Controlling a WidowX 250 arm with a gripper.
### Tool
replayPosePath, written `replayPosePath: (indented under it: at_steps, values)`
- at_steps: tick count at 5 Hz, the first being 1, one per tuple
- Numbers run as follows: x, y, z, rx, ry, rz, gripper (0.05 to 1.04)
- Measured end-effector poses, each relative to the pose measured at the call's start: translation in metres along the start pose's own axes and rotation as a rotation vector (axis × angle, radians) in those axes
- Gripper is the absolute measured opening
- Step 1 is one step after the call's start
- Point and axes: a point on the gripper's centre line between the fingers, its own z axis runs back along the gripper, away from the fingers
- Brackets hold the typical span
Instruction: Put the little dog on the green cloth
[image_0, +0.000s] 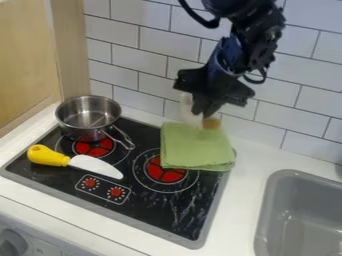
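Gripping the little dog (212, 122) in the gripper (203, 112); likely at placing, needing to lower onto the green cloth (196, 148) just below, then release.

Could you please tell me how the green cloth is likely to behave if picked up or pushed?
The green cloth looks folded, with layered edges, so it would probably droop and perhaps open out if lifted by a corner. It lies thin and flat, so it is likely light, and a push might slide or bunch it.

Knife (81, 161) before pot (87, 117), cloth (196, 149) right, on stove (155, 212)
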Motion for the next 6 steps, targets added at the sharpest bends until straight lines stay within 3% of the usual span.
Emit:
replayPosePath:
  at_steps: [1,3,4,5,6]
  values:
    - [-0.008,-0.004,-0.013,0.011,0.030,-0.018,0.064]
    - [-0.014,-0.007,-0.016,-0.009,0.042,-0.041,0.084]
    - [-0.016,-0.008,-0.016,-0.015,0.054,-0.051,0.262]
    - [-0.025,-0.013,-0.015,-0.014,0.062,-0.085,0.508]
    - [-0.034,-0.011,-0.008,-0.013,0.062,-0.099,0.819]
